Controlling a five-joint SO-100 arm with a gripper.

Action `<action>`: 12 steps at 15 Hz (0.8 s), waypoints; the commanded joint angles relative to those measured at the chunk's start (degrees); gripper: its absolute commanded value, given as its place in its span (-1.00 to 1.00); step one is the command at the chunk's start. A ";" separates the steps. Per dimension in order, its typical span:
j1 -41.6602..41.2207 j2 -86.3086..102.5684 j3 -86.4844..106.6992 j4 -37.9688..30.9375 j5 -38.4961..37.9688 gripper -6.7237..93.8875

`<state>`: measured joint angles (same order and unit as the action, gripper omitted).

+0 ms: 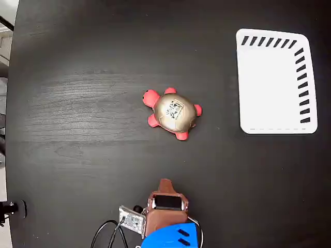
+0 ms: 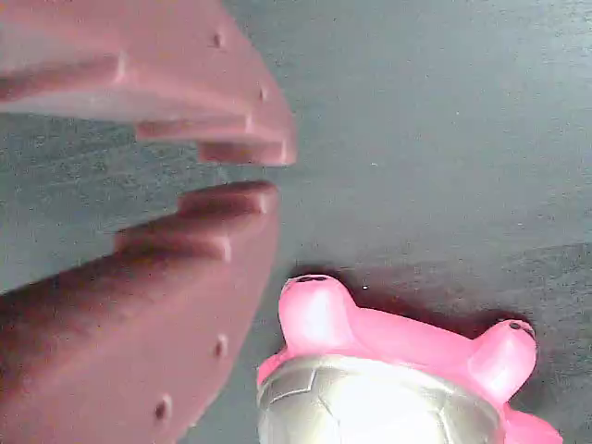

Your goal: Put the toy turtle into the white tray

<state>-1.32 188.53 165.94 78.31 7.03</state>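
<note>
The toy turtle (image 1: 172,112), gold-shelled with a black-and-white sticker and red-pink head and legs, sits on the black table near the middle of the fixed view, head pointing left. The white tray (image 1: 276,82) lies flat at the right, holding nothing, black slots along its top and right edges. My brown-red gripper (image 1: 165,186) is at the bottom centre, well below the turtle and apart from it. In the wrist view the two fingers (image 2: 231,139) almost meet around the gripper (image 2: 276,176), with nothing between them. The turtle (image 2: 370,338) shows at the bottom of that view, right of the lower finger.
The blue arm body (image 1: 170,238), a small circuit board (image 1: 132,219) and black cables (image 1: 106,232) sit at the bottom of the fixed view. The table's left edge (image 1: 11,103) runs down the left side. Bare black tabletop lies between turtle and tray.
</note>
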 commanded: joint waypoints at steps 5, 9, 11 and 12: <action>-1.05 4.57 0.09 0.97 0.00 -0.88; -1.05 4.57 0.09 0.97 0.00 -0.88; -1.05 4.57 0.09 0.97 0.00 -0.88; -1.05 4.57 0.09 0.97 0.00 -0.88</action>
<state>-1.32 188.53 165.94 78.31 7.03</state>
